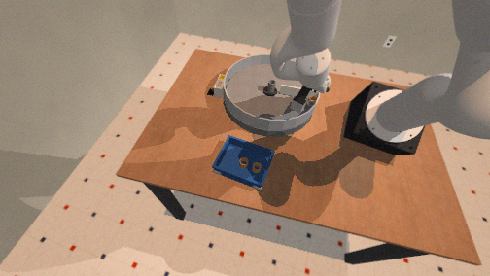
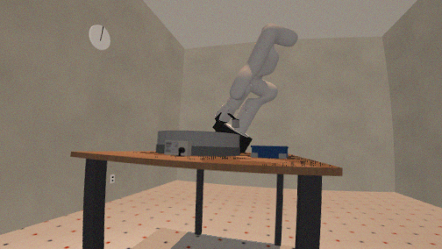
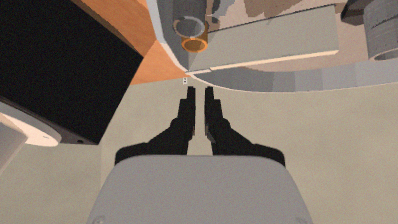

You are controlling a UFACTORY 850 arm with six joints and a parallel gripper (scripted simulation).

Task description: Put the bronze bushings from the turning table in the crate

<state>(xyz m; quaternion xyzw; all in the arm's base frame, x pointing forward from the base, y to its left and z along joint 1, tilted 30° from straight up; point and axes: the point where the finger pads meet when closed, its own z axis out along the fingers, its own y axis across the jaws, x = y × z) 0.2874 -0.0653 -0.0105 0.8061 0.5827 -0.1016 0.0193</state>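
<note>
Brown wood forms the tabletop (image 1: 170, 151) (image 2: 263, 163); toward the left stands the turning table (image 1: 272, 122) (image 2: 197, 139) (image 3: 280, 85); two bronze bushings (image 1: 244, 162) lie in the blue crate (image 1: 239, 180) (image 2: 269, 152); the gripper (image 1: 311, 92) (image 2: 224, 118) (image 3: 200, 97) has its fingers nearly together, holding nothing; near the turning table's wall, a bronze bushing (image 1: 312, 99) (image 3: 194, 45) sits beside a grey bushing (image 1: 309, 103) (image 3: 189, 27).
</note>
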